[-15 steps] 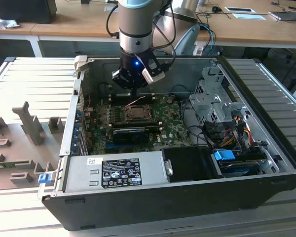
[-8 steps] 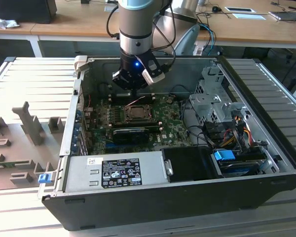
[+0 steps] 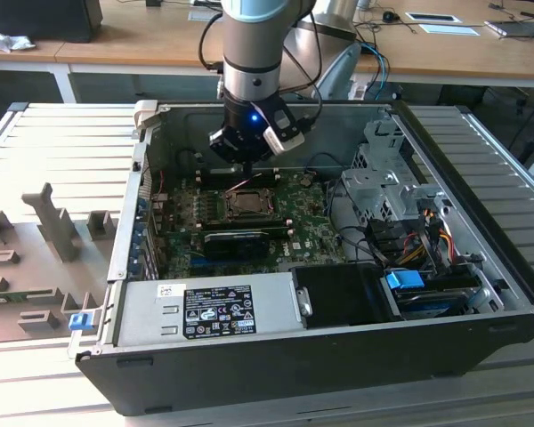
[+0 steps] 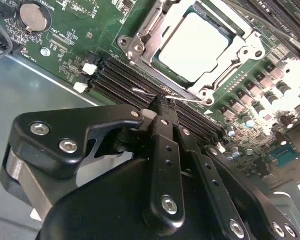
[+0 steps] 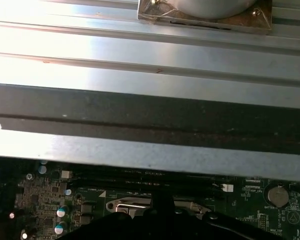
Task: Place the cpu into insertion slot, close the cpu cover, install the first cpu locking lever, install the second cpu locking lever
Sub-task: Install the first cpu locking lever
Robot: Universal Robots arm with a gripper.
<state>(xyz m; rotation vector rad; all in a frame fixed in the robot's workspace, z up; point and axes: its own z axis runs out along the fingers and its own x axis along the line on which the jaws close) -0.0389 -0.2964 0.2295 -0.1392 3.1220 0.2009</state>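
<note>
The cpu (image 4: pixel 195 45) lies pale and flat in the insertion slot (image 3: pixel 246 205) on the green circuit board (image 4: pixel 90 25). The silver cpu cover (image 4: pixel 140 37) is folded down around it. A thin silver wire locking lever (image 4: pixel 192 101) runs along the socket's edge beside the black memory slots. My gripper (image 4: pixel 161 100) is shut, its black fingers pressed together, and their tips meet this lever wire. Whether the tips clasp the wire or only touch it I cannot tell. In the exterior view the gripper (image 3: pixel 247 163) hangs just behind the socket inside the open computer case.
The case's metal wall (image 5: pixel 140 150) rises close beside the gripper. A power supply (image 3: pixel 205 307), a black card (image 3: pixel 236 240), drive cages (image 3: pixel 383 173) and cables (image 3: pixel 418 240) fill the case. A coin battery (image 4: pixel 32 16) sits on the board. Grey fixtures (image 3: pixel 49 218) stand on the slatted table.
</note>
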